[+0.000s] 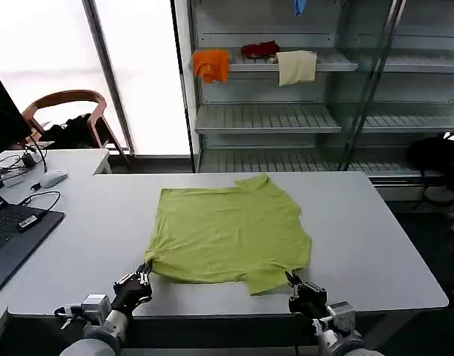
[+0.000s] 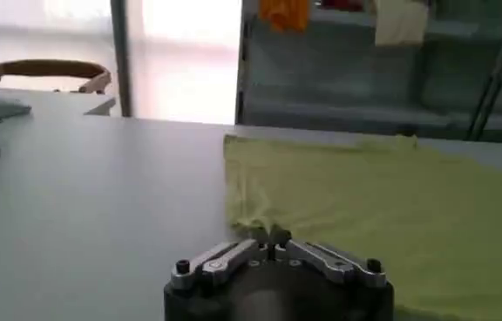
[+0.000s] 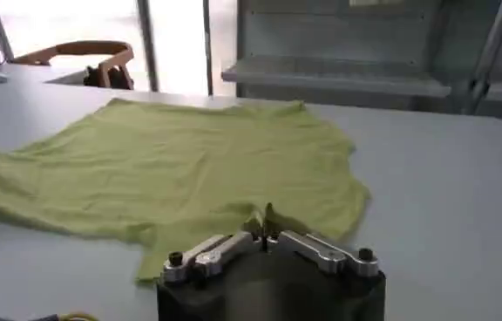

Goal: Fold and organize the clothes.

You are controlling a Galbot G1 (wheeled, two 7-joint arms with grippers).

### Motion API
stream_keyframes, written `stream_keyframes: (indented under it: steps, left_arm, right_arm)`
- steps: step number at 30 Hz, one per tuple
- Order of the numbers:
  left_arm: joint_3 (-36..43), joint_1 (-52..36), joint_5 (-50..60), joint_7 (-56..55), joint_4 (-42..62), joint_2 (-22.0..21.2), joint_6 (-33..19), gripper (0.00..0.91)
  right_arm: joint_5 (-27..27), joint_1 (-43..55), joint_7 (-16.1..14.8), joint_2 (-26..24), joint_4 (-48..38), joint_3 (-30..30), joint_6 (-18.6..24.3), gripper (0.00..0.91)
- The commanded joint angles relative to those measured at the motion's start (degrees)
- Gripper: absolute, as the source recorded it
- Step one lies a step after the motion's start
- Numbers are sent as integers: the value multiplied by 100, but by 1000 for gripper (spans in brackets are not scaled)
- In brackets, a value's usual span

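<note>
No writing can be read anywhere. The lime T-shirt (image 1: 228,234) lies spread flat on the table (image 1: 375,245), just ahead of both arms. The left end effector (image 1: 144,273) has its fingers pressed together at the shirt's near corner. The right end effector (image 1: 292,280) is likewise closed, its tips at the near sleeve's edge.

A lab or office workroom: a long pale grey table (image 1: 375,245) carries a black laptop (image 1: 8,241) and a white computer mouse (image 1: 53,178) at its left edge, with grey metal shelving (image 1: 268,119) and a brown wooden chair (image 1: 67,100) behind.
</note>
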Motion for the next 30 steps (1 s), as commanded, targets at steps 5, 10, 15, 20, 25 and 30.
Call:
stream_keyframes:
  steps: [5,10,15,20,25,30]
  left_arm:
    - [472,-1715,-240,-536,1115,-74,-55,0]
    - [708,-2022,-192,-556,1403,-105,-23,10]
    - [828,-2258,-35,-637,1765,-208,-3,10]
    - [832,-2305,29,-664,1870,-244,-15,10]
    - [824,-2351,109,-749,1966,-285,-19,10]
    - [809,-2305,235,-678,1994,-281,-52,10]
  right_arm:
    - [-100,1172,-677,-175,-1059,76,-69,0]
    - [-365,1682,-1034,-102,-1654,-84,73,0]
    - [-581,2208,-1053,81,-2139,-315,98,0]
    - [-760,2523,-1112,196,-2264,-459,158,0]
    - [-992,2728,-1136,346,-2392,-582,303,0]
    - [-1065,2829,-1137,379,-2476,-688,344,0]
